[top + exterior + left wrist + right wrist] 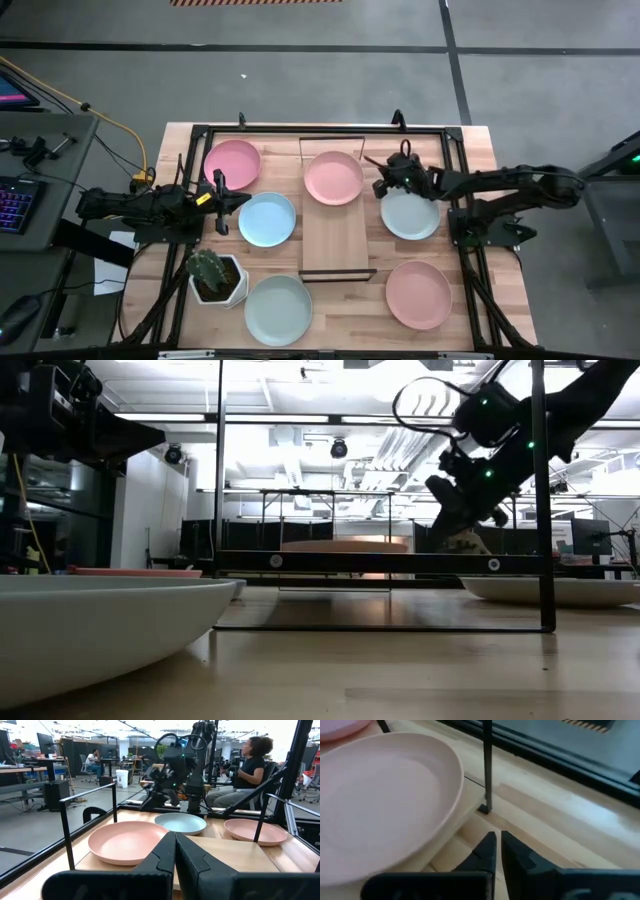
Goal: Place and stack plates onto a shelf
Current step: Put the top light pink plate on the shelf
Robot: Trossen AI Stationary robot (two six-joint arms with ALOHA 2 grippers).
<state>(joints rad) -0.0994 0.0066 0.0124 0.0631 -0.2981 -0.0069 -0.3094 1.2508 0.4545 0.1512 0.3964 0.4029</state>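
Note:
The shelf (338, 240) is a narrow light-wood board in a black frame at the table's middle. One pink plate (333, 177) rests flat on its far end. Five more plates lie on the table: pink (232, 164) far left, light blue (267, 219), mint (278, 310) near, mint (410, 214) right, pink (418, 294) near right. My right gripper (497, 847) is shut and hovers just right of the shelf's far end, beside the pink plate's rim (455, 795). My left gripper (175, 851) is shut and waits between the far-left pink plate and the blue one.
A white hexagonal cactus pot (215, 275) stands near the left, beside the near mint plate. The near half of the shelf board is bare wood. A black frame (455, 170) rings the table. A person (250, 765) sits beyond the table's right side.

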